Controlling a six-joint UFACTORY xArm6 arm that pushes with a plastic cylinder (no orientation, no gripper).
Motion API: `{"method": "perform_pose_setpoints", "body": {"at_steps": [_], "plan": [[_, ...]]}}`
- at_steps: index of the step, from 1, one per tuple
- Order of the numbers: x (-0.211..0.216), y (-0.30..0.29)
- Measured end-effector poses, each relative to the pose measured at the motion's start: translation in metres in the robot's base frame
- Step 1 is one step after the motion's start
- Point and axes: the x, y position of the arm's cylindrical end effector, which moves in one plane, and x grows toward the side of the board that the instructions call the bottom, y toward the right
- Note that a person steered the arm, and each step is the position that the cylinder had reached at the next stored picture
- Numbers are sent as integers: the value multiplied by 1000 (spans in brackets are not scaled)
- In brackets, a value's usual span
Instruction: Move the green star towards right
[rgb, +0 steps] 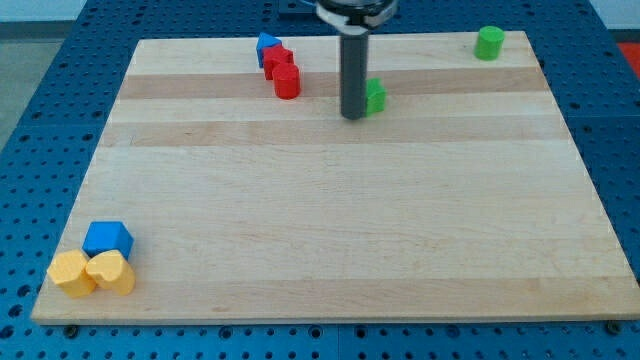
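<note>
A green block (375, 96) sits near the view's top centre, partly hidden by the rod, so its shape is hard to make out; it may be the green star. My tip (352, 115) rests on the board right against that block's left side. A second green block (489, 43), roughly cylindrical, stands at the view's top right corner of the board.
A blue block (267, 46) and two red blocks (279, 61) (287, 82) cluster left of the rod at the top. At the bottom left corner lie a blue cube (108, 239) and two yellow blocks (72, 273) (112, 272). The wooden board (330, 220) has blue pegboard around it.
</note>
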Motion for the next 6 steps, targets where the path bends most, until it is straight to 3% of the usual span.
{"method": "perform_pose_setpoints", "body": {"at_steps": [2,5,6], "plan": [[-52,-3],[-24,45],[-37,66]]}}
